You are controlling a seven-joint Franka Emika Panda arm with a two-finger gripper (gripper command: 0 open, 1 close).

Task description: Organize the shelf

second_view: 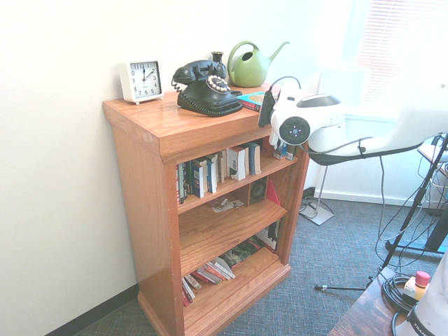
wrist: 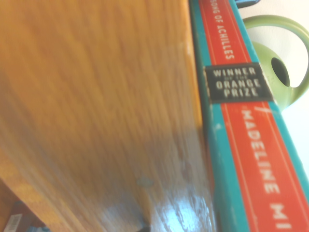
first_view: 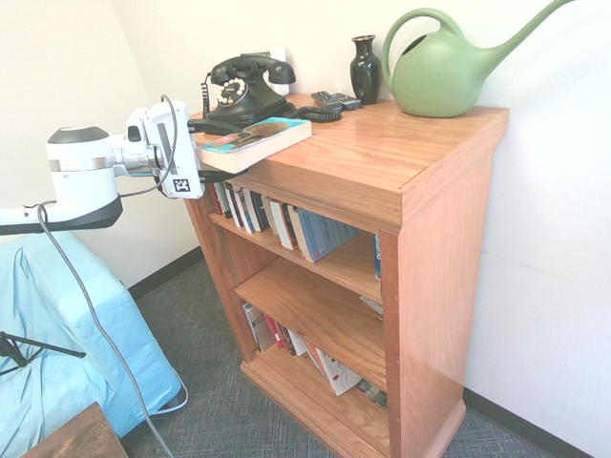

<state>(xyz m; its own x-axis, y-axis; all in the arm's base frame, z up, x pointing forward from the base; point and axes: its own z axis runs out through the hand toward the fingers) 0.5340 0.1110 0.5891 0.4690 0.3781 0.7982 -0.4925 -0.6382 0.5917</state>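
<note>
We see the shelf (first_view: 401, 181) standing against a white wall, three open tiers below. At its top's front edge, our gripper (first_view: 212, 151), jaws spread wide, reaches level toward one teal book (first_view: 256, 141) overhanging that edge. Behind sit one black telephone (first_view: 246, 88), one vase (first_view: 365, 69), one green watering can (first_view: 441, 74), one clock (second_view: 141, 80).

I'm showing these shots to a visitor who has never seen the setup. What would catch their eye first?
Probably the green watering can at the back of the shelf top, next to the black vase. Then the white arm's end effector, level with the shelf top at a teal book overhanging its front edge.
</note>
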